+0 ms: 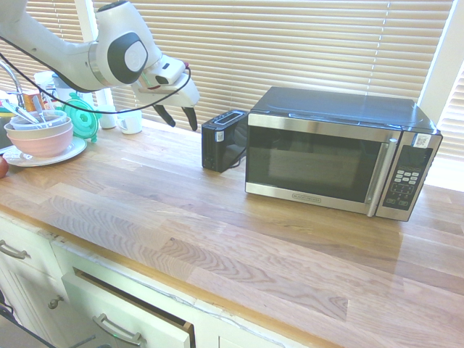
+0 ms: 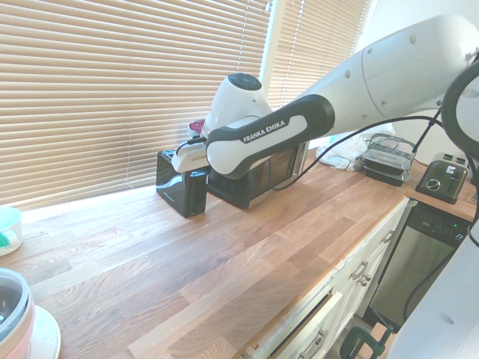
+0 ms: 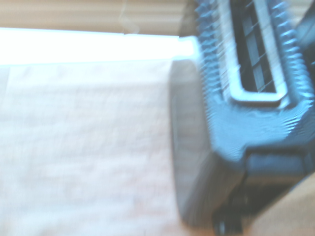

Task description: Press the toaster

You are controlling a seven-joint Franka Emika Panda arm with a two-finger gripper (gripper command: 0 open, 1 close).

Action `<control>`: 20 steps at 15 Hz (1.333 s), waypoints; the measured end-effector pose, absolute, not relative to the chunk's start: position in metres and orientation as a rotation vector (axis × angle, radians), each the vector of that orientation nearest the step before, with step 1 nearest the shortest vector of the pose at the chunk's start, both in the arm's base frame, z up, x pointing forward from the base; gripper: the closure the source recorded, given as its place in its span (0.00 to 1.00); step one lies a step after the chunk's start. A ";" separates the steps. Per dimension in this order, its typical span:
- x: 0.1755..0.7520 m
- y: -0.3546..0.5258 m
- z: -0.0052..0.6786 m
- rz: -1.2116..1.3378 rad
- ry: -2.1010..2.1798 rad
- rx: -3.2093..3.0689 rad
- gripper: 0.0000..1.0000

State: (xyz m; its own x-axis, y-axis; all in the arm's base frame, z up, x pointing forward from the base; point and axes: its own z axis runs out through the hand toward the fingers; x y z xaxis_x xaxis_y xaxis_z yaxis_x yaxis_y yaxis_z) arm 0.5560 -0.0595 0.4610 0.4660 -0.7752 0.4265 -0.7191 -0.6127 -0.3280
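The toaster (image 1: 223,140) is a small black box with a long top slot and a white sticker, standing against the left side of the microwave (image 1: 341,152). My gripper (image 1: 180,117) hangs in the air to its left and slightly above, open, with nothing between its two dark fingers. In the second exterior view the toaster (image 2: 182,185) sits by the blinds, with the arm's wrist in front of its upper part. The wrist view shows the toaster (image 3: 246,123) from above, blurred, with its slot visible.
Stacked bowls on a plate (image 1: 42,138), a white cup (image 1: 130,121) and a green item (image 1: 82,116) stand at the left of the wooden counter (image 1: 217,239). Window blinds run behind. Containers (image 2: 388,158) and a second small appliance (image 2: 444,178) sit at the far end.
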 end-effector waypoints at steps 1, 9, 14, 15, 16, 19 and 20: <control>0.560 -0.064 0.462 -0.850 1.347 -2.568 0.00; 0.568 -0.083 0.463 -0.903 1.331 -2.589 0.00; 0.574 -0.090 0.464 -0.898 1.296 -2.664 1.00; 0.577 -0.089 0.463 -0.892 1.285 -2.675 1.00; 0.579 -0.088 0.463 -0.887 1.277 -2.681 1.00; 0.585 -0.085 0.463 -0.883 1.263 -2.684 1.00; 0.585 -0.085 0.463 -0.882 1.261 -2.686 1.00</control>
